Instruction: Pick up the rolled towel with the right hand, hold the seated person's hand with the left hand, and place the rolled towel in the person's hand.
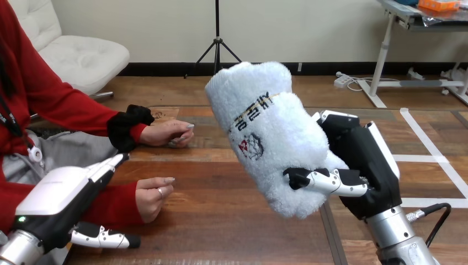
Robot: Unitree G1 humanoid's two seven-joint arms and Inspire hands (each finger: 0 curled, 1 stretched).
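We find right hand [361,160] clenched round rolled towel [265,127], tabletop [221,221] beneath towel. Left hand [60,199], lower left of towel, released, holds nothing. Person's nearer hand [152,196], left of towel, curled: we judge towel may fall at handover.

rolled towel [265,127]: I read it as white with a faint blue tinge, fluffy all over; 1 line of dark lettering crosses it, with 1 small red-and-grey emblem below.
right hand [361,160]: black on my feed, with white shells along its back; the thumb is white with a black tip.
right forearm [394,240]: silver.
left hand [60,199]: white shell on top, black beneath; thumb white and black.
left forearm [16,248]: silver.
table [221,215]: warm brown wood; I see darker grain streaks and dark seams between planks.
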